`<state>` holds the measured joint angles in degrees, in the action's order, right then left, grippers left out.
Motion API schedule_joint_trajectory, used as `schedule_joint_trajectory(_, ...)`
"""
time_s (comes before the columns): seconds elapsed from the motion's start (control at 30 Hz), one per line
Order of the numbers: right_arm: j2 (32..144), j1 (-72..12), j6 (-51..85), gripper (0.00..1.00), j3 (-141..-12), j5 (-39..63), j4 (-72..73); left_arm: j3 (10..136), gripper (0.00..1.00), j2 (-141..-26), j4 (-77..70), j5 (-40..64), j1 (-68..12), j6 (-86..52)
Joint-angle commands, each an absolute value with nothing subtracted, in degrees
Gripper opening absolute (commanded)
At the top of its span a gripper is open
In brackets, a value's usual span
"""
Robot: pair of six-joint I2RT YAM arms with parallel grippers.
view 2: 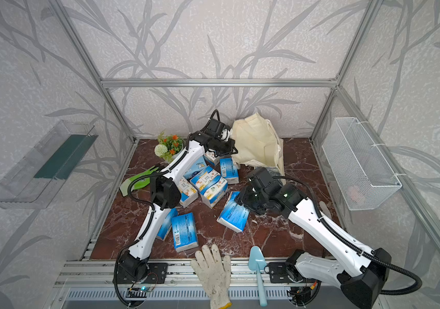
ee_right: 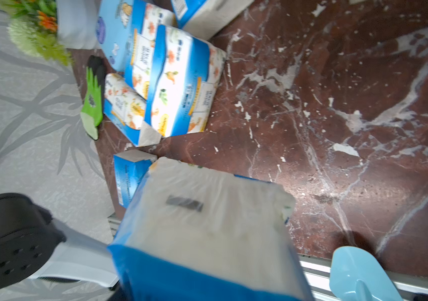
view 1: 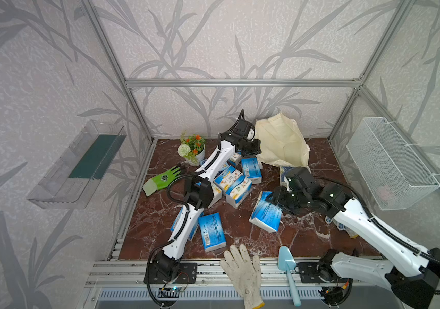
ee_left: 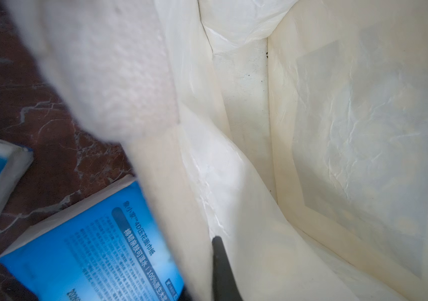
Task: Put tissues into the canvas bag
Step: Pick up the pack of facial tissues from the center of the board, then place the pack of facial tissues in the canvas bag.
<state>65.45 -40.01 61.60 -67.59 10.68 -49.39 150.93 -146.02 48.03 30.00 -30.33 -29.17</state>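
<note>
The cream canvas bag [view 1: 280, 141] slumps at the back of the marble table, also in the other top view [view 2: 256, 141]. My left gripper [view 1: 253, 147] is shut on its rim; the left wrist view looks into the bag's pale inside [ee_left: 338, 130], with one dark finger [ee_left: 220, 265] against the fabric. My right gripper [view 1: 275, 199] is shut on a blue-and-white tissue pack [view 1: 265, 211], tilted with its lower end well above the table. That pack fills the lower middle of the right wrist view [ee_right: 207, 229] and hides the fingers. Several more tissue packs [view 1: 233, 182] lie in a heap mid-table, and two lie nearer the front.
A flower pot [view 1: 193, 149] and a green glove [view 1: 164, 179] sit at the left. At the front edge lie a white glove [view 1: 243, 270] and a blue trowel [view 1: 288, 267]. The right wall carries a wire basket [view 1: 390, 163], the left wall a clear shelf [view 1: 77, 166].
</note>
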Motion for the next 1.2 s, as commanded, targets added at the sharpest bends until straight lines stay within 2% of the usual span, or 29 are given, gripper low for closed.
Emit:
schedule_joint_trajectory(0.0, 67.08, -39.82, 56.17, 0.51, -74.61, 12.63, -51.07, 152.60, 0.00, -143.41, 47.94, 29.18, -30.66, -27.70)
schedule_joint_trajectory(0.23, 71.70, -37.77, 51.23, 0.52, -87.75, 12.56, -49.67, 152.55, 0.00, -143.63, 49.02, 28.73, -30.57, -26.52)
schedule_joint_trajectory(0.6, 82.38, -25.33, 44.69, 0.55, -104.01, 16.11, -46.53, 152.67, 0.00, -143.10, 47.97, 29.26, -31.23, -26.90)
schedule_joint_trajectory(0.93, 92.45, -18.93, 37.50, 0.55, -114.23, 12.10, -46.67, 152.23, 0.00, -142.74, 49.09, 29.79, -31.14, -26.98)
schedule_joint_trajectory(1.17, 97.28, -18.02, 28.61, 0.55, -117.25, 3.16, -46.82, 152.20, 0.00, -142.14, 48.96, 30.50, -31.00, -27.84)
